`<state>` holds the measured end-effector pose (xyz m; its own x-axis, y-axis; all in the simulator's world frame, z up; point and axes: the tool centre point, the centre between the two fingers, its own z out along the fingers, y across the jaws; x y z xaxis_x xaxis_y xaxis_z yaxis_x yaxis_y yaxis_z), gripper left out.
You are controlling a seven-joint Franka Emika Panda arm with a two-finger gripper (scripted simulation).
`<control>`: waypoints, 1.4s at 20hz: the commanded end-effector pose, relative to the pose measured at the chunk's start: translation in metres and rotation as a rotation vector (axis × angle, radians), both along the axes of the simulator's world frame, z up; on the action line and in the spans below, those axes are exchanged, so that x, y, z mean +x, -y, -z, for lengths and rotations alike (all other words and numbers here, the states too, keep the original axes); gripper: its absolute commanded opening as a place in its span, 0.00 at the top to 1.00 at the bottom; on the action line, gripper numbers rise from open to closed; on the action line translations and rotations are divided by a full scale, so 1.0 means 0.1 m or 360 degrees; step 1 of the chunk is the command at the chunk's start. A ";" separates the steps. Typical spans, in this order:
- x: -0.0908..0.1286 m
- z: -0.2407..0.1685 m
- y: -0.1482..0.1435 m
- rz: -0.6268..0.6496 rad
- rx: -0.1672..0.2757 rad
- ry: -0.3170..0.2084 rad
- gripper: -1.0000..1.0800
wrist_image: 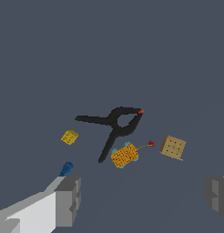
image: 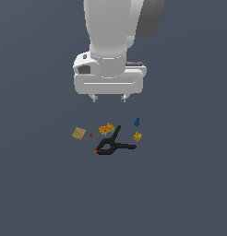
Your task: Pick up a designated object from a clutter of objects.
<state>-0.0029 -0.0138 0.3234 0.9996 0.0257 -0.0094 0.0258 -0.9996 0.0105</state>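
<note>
Overhead, well clear of the desk [image: 37, 193]: end effector [image: 108, 98] spread wide and holding nothing, its two short fingertips [image: 93, 98] pointing down, presumably kept high so as not to sweep the small items while lining up. Below, a loose cluster. Blue piece [image: 137, 122], the one to be lifted, at the edge of the group toward the exterior view's right, just beyond the yellow cube [image: 138, 136] and apart from it; in the wrist view, the same blue piece [wrist_image: 66, 169] just off the tip of one grey finger [wrist_image: 68, 201], not between the two, so not yet centred under the opening. Black clamp [image: 111, 144] sprawled across the middle, long handles reaching toward the orange lump [image: 106, 128], which touches or nearly touches one handle. Tan waffle square [image: 79, 133] off toward the exterior view's left, tiny red dot [image: 91, 135] between it and the lump. Judged from this: approach stage only, nothing gripped. Probably a sideways shift needed first, then a straight descent. Helpful that the blue piece stands at the outskirts with bare desk around most of it; main worry the nearby cube, close enough to be nudged by a wide finger, and the piece's small size, easy to pinch off-centre and squirt out.
</note>
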 end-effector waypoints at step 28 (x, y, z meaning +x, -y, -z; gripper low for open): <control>-0.11 0.60 -0.19 -0.0370 -0.0039 -0.0059 0.04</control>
